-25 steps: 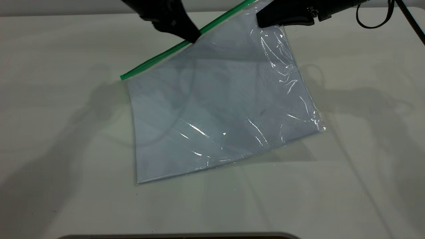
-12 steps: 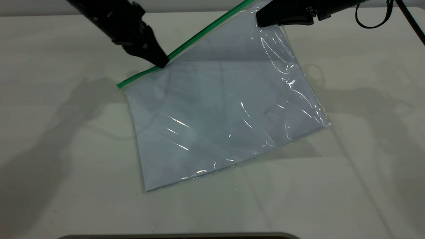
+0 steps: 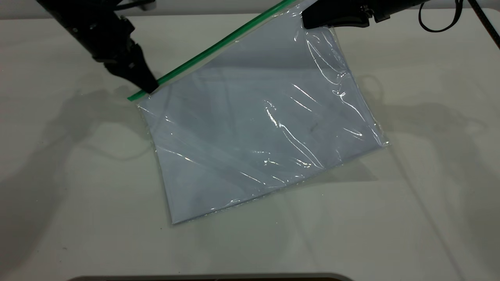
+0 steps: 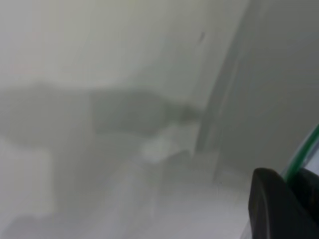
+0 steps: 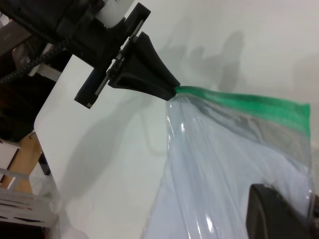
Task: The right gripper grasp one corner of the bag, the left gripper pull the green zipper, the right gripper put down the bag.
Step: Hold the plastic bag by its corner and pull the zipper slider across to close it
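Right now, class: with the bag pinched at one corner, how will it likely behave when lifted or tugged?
The bag is probably floppy: its film wrinkles and sags from the right gripper. It seems light and likely slippery, given the shiny film. Tugs by the left gripper on the green zipper may drag it.

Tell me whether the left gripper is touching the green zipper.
Touching. In the right wrist view the left gripper has its jaws closed on the end of the green zipper, with no gap; the exterior view agrees, near the strip's lower-left end.

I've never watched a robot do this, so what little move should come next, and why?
Probably a release by the left gripper of the green zipper: it is shut on the strip just short of the free end, while the right gripper holds the bag corner raised.
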You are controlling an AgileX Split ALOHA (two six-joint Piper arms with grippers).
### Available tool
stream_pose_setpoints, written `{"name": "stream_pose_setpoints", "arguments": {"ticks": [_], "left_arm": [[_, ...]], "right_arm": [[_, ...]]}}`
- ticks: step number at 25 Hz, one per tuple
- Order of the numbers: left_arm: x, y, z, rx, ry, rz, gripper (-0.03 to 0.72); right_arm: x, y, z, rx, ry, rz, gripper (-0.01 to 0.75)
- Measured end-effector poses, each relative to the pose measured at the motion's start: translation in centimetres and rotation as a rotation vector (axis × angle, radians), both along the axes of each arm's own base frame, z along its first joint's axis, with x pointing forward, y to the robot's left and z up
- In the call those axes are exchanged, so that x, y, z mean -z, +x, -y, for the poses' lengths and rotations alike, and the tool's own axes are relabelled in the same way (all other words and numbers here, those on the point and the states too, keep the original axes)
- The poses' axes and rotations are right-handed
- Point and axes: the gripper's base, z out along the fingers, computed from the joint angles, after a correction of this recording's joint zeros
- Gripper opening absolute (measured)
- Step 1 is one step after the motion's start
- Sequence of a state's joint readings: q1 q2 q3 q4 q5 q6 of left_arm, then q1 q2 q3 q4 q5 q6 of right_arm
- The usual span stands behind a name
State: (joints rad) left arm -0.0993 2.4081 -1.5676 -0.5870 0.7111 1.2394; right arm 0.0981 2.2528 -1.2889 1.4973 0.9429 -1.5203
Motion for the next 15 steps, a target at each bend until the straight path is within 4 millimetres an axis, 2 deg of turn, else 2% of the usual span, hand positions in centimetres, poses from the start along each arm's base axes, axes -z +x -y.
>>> {"name": "stream_pose_setpoints", "arguments": {"ticks": [4, 11, 13, 15], "left_arm": [[0.2, -0.2, -1.3, -0.020, 0.060, -0.042, 0.089], [0.2, -0.3, -1.7, -0.081, 0.067, -0.077, 0.109], [-0.1, -0.2, -2.0, -0.102, 0.066, -0.075, 0.137], [-1.1, -0.1, -2.3, -0.120, 0.057, -0.059, 0.198]], "right_arm": [[0.0, 0.0, 0.0, 0.001, 0.001, 0.002, 0.034], [0.0, 0.0, 0.0, -0.011, -0.003, 0.021, 0.034], [0.4, 0.1, 0.0, -0.003, -0.003, 0.016, 0.034], [1.3, 0.2, 0.1, 0.020, -0.008, 0.003, 0.034]]}}
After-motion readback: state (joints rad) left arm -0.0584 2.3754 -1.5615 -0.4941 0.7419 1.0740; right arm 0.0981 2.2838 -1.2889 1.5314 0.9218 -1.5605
